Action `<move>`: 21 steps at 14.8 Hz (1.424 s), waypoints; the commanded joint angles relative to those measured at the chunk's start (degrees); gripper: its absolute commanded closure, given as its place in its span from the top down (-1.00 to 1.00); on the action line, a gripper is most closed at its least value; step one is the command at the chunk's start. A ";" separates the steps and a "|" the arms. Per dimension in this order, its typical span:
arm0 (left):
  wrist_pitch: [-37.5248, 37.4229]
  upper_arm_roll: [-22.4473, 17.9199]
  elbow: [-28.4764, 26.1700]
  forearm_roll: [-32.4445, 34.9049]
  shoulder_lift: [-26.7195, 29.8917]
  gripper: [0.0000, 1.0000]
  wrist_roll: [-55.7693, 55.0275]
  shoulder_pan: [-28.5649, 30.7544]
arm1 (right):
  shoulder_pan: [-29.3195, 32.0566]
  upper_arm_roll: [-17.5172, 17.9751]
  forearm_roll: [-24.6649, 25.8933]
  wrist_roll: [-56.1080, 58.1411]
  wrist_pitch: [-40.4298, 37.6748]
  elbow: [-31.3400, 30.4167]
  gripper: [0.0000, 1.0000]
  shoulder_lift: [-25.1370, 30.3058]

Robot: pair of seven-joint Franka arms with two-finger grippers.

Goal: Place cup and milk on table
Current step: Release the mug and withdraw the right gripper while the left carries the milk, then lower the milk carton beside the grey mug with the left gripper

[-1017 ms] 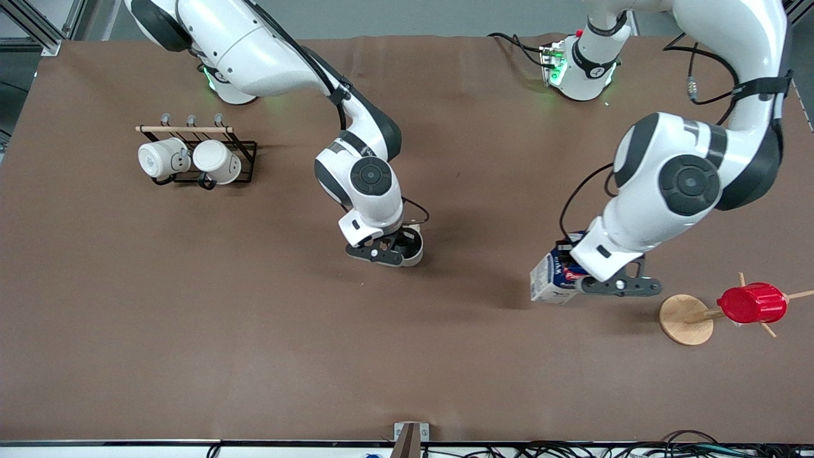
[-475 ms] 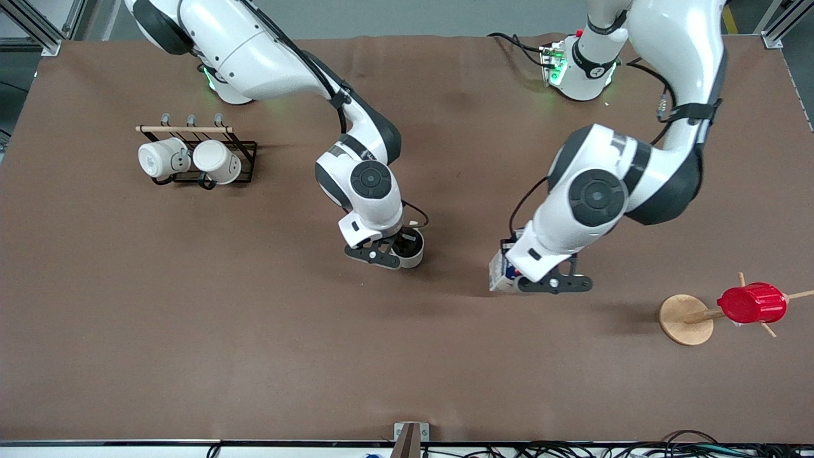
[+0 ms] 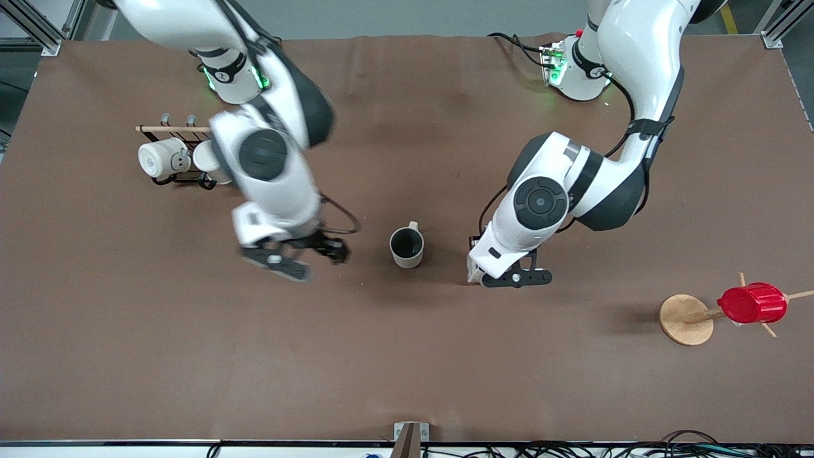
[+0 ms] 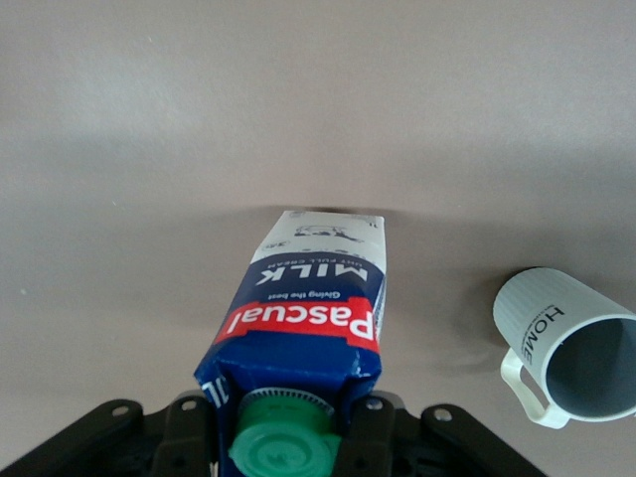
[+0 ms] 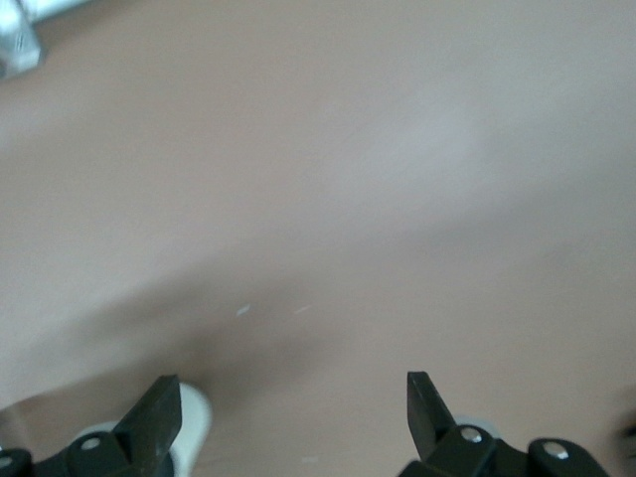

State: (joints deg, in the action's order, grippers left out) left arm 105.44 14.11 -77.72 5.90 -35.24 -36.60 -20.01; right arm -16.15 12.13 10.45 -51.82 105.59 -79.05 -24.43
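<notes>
The cup (image 3: 407,248) stands upright and alone on the brown table (image 3: 407,369), dark inside showing; it also shows in the left wrist view (image 4: 564,343). My right gripper (image 3: 296,257) is open and empty over bare table, beside the cup toward the right arm's end; its view shows spread fingers (image 5: 159,417) over the covering. My left gripper (image 3: 509,277) is shut on the milk (image 4: 308,308) at its gable by the green cap (image 4: 283,437). The carton hangs beside the cup, its base at or just above the table. In the front view the arm hides most of the milk (image 3: 474,272).
A black wire rack (image 3: 245,152) with two white mugs stands toward the right arm's end. A wooden stand (image 3: 685,319) carrying a red ribbed cup (image 3: 750,303) is toward the left arm's end. Cables lie along the table's near edge.
My right gripper let go of the cup and moved away toward the right arm's end. My left arm carried the milk sideways toward the cup.
</notes>
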 commanded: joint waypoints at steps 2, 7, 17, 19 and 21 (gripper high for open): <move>0.65 -0.13 1.87 -0.45 -1.58 -0.85 -6.01 -2.75 | 9.37 1.06 -0.69 13.46 -7.57 -3.48 1.00 10.26; 1.61 -0.13 1.87 -0.45 -2.64 -0.85 -9.45 -4.95 | 11.05 -9.65 -7.46 35.08 -18.83 -3.48 1.00 18.88; 1.70 0.83 1.61 -1.07 -2.72 -0.82 -3.65 -5.65 | 13.51 -12.04 -7.55 48.31 -19.55 -3.74 1.00 22.05; 1.70 1.53 1.35 -1.16 -2.64 -0.82 -3.39 -5.65 | 13.42 -12.04 -7.64 48.22 -19.11 -3.83 1.00 22.05; 1.70 1.71 0.91 -1.16 -2.72 -0.81 -3.39 -5.65 | 13.60 -12.13 -8.69 48.39 -19.02 -3.83 1.00 22.05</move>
State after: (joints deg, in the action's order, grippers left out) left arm 107.41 15.70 -77.37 5.67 -37.58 -40.97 -25.56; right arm -2.96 -0.07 2.96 -4.17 85.81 -81.59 -3.46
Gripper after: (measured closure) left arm 0.630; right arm 0.000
